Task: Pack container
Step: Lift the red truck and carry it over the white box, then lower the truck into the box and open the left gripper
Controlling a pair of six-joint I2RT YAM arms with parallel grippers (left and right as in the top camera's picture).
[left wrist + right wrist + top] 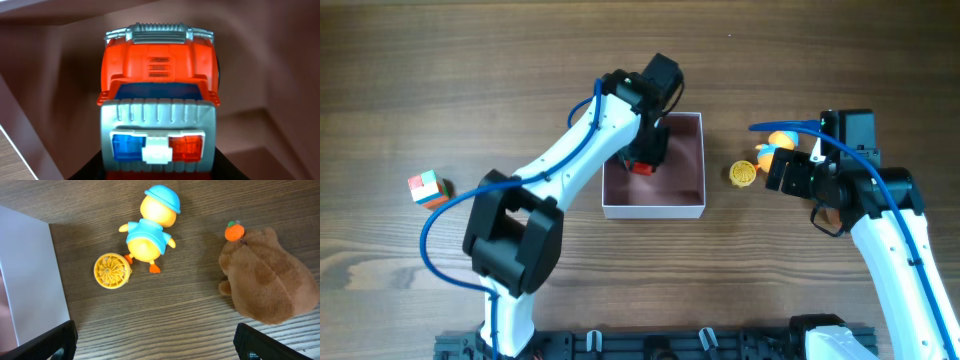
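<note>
Looking down from overhead, the container [653,207] sits at the middle of the table [520,60], pink floor inside white walls. The left gripper [645,150] hangs over its upper-left part, with a red truck [640,167] directly beneath it, inside the walls. The right gripper [772,176] is right of the container, apart from it, and faces a yellow disc [743,173] and a duck [775,145]. A cube [428,188] lies far left.

In the left wrist view the truck [159,95] fills the centre (grey back end with blue and red lights nearest the lens). Dark fingers [87,172] flank it at the bottom edge, clenched on it. Pink container walls [40,75] surround it on all sides.

In the right wrist view the fingers [55,342] stand wide apart at the lower corners, released, with bare wood between them. The container's white wall [30,280] runs down the left edge. The disc [112,271] touches the duck [150,230] at upper centre, and a brown plush [267,280] lies at right.
</note>
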